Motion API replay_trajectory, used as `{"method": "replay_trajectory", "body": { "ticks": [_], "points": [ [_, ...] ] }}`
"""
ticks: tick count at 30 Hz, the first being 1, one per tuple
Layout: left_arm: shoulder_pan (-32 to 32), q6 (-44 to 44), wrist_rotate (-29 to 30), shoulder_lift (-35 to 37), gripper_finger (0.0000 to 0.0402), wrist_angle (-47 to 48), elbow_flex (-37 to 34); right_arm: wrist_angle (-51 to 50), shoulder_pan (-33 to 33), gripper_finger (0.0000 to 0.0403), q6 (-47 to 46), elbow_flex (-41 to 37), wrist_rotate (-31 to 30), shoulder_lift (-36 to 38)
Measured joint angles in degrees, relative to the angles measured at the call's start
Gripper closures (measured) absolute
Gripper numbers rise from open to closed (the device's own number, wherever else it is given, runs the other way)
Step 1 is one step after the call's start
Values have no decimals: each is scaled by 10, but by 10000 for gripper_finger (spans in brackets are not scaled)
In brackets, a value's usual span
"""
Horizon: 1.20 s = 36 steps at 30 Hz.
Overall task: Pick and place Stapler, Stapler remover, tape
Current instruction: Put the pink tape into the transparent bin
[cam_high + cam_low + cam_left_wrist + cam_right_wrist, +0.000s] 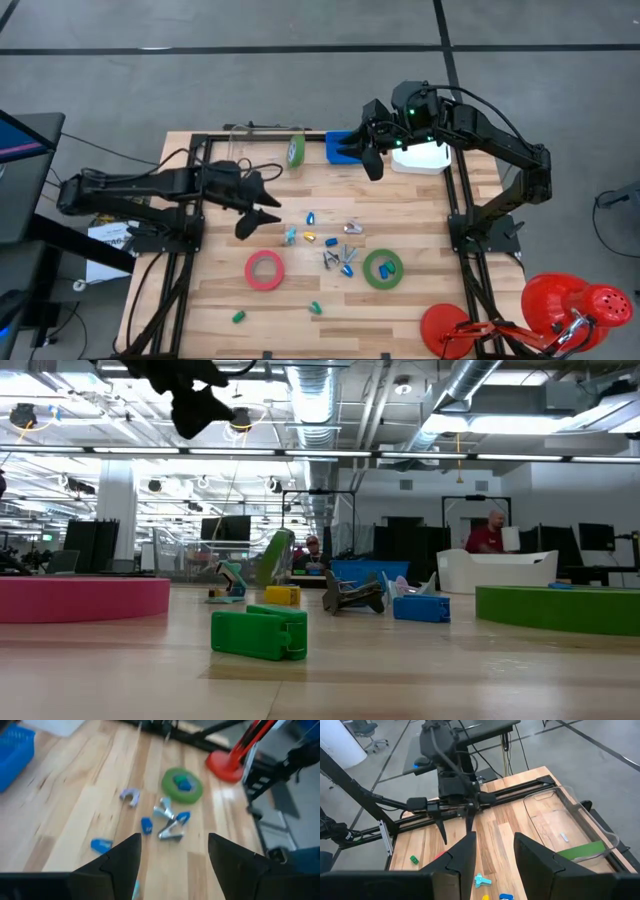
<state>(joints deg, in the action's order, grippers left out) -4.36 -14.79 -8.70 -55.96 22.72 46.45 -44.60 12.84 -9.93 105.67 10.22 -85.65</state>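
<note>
Left gripper (262, 214) hovers open above the small coloured pieces; it should descend squarely over one stapler remover (170, 831). Right gripper (372, 160), partly closed, waits near the blue bin (340, 147).

Grey concrete floor (200, 80) spreads around the wooden table (420, 220), crossed by dark seam lines. Overhead, silver ducts (320, 400) and pipes run under a white ceiling lit by long strip lights (480, 457). Dark monitors (225, 528) stand on desks far back, where a person in a red top (487, 535) sits (another is partly hidden behind). A red lamp (575, 305) stands at the table's corner.
</note>
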Motion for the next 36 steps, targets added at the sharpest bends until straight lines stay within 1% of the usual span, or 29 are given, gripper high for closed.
{"method": "replay_trajectory", "body": {
  "ticks": [6,11,15,19,21,26,30,33,36],
  "points": [
    [37,-8,33,-5,172,82,3,0,0,278,0,0,0,0],
    [55,-45,46,-32,157,128,3,-2,0,278,0,0,0,0],
    [69,-75,43,-66,145,131,2,-3,0,278,0,0,0,0],
    [83,-91,24,-99,137,133,2,-4,0,278,0,0,0,0],
    [91,-108,17,-114,135,132,2,-4,0,278,0,0,0,0],
    [113,-117,-3,-143,136,134,2,-7,0,278,0,0,0,0],
    [135,-141,-4,-164,136,138,2,-11,0,278,0,0,0,0],
    [153,-141,-2,-179,136,138,2,-16,0,278,0,0,0,0],
    [170,-141,16,-192,136,137,-5,-18,0,278,0,0,0,0]
  ]
}}
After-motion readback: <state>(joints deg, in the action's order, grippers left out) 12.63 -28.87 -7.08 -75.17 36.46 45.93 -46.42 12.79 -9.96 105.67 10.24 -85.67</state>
